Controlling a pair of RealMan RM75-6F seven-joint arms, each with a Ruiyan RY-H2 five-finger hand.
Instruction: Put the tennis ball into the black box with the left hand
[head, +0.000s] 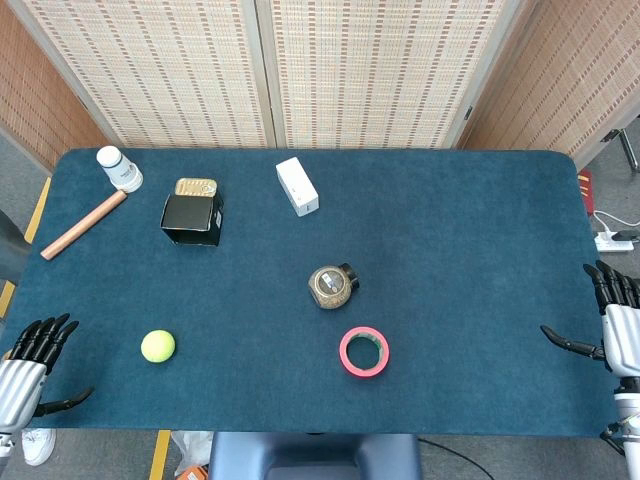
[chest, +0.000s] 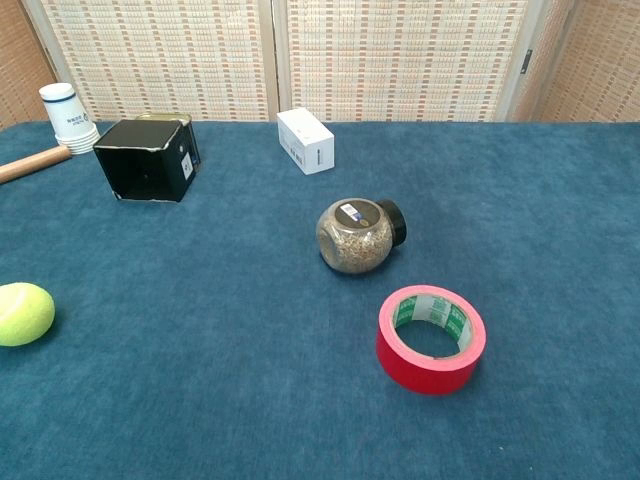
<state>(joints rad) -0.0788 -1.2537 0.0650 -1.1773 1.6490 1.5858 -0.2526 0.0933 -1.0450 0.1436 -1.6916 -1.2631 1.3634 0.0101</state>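
The yellow-green tennis ball (head: 157, 346) (chest: 22, 313) lies on the blue table near its front left. The black box (head: 192, 218) (chest: 148, 159) stands farther back on the left, its opening facing forward. My left hand (head: 28, 367) hovers at the table's front left corner, fingers spread and holding nothing, well to the left of the ball. At the right edge my right hand (head: 612, 318) is also open and empty. The chest view shows neither hand.
A round jar with a black lid (head: 331, 285) (chest: 358, 233) and a red tape roll (head: 364, 351) (chest: 431, 338) sit mid-table. A white box (head: 297, 186) (chest: 305, 140), a tin (head: 195, 187), a stack of white paper cups and a wooden rod (head: 83, 224) lie toward the back.
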